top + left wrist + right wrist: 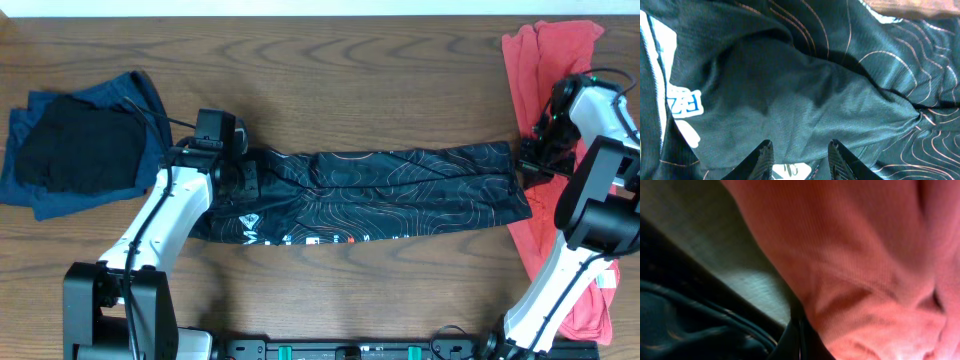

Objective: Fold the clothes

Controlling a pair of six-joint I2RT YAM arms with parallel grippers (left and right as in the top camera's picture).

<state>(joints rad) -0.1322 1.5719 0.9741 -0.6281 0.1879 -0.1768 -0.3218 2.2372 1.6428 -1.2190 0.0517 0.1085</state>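
Note:
The black jersey (400,190) with thin orange contour lines lies folded into a long strip across the middle of the table. My left gripper (245,180) hovers over its left end; in the left wrist view the jaws (800,150) are partly closed just above the dark cloth (815,90). My right gripper (528,152) is at the strip's right end, over the coral-red garment (530,60). In the right wrist view its fingers (799,340) are pressed together where the black cloth (680,330) meets the coral cloth (865,255).
A folded blue piece (140,100) with a plain black piece (75,150) on top lies at the far left. The coral garment runs down the right edge of the wooden table (350,80). The arm bases stand at the front edge.

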